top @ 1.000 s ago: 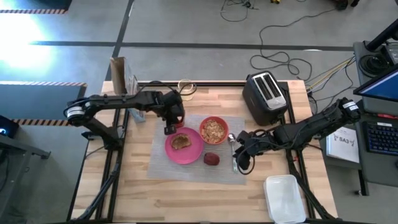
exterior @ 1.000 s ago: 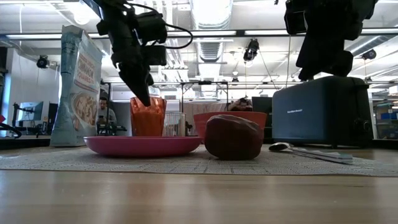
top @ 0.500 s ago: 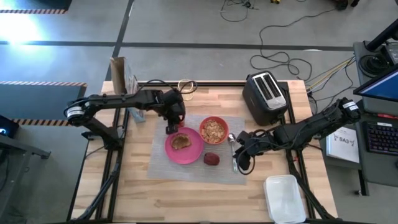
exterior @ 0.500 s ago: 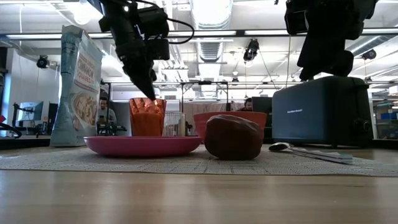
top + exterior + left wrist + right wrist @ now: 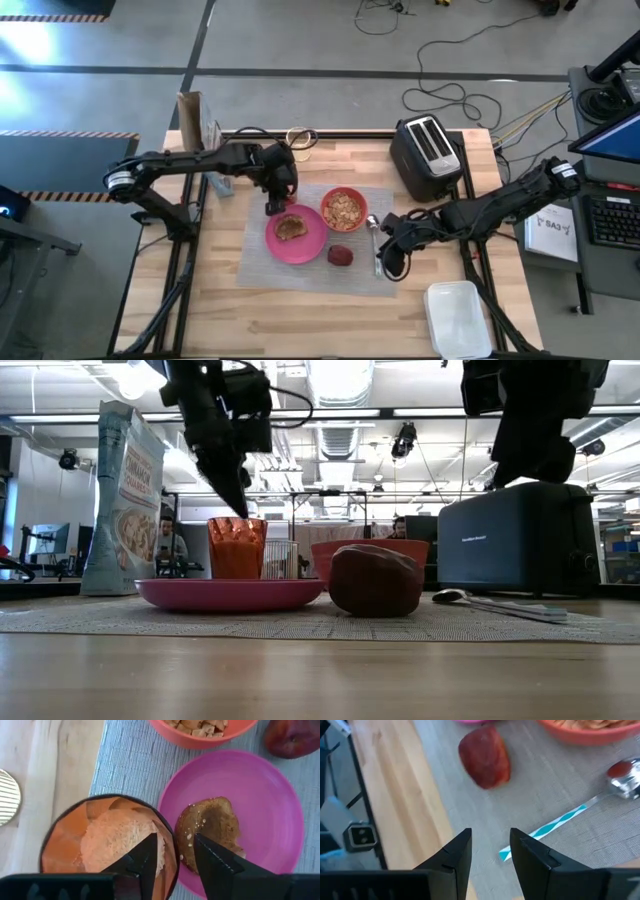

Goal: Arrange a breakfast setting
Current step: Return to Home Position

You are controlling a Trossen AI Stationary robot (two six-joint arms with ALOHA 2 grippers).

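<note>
Low view: illegible box (image 5: 125, 500) beyond plate (image 5: 230, 593)

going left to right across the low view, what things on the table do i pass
cereal box → orange cup → dark red patty → black toaster

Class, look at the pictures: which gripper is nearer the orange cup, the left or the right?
Left. The left gripper hovers just above the orange cup, fingers open. The right gripper is far across the placemat, beside the spoon.
</note>
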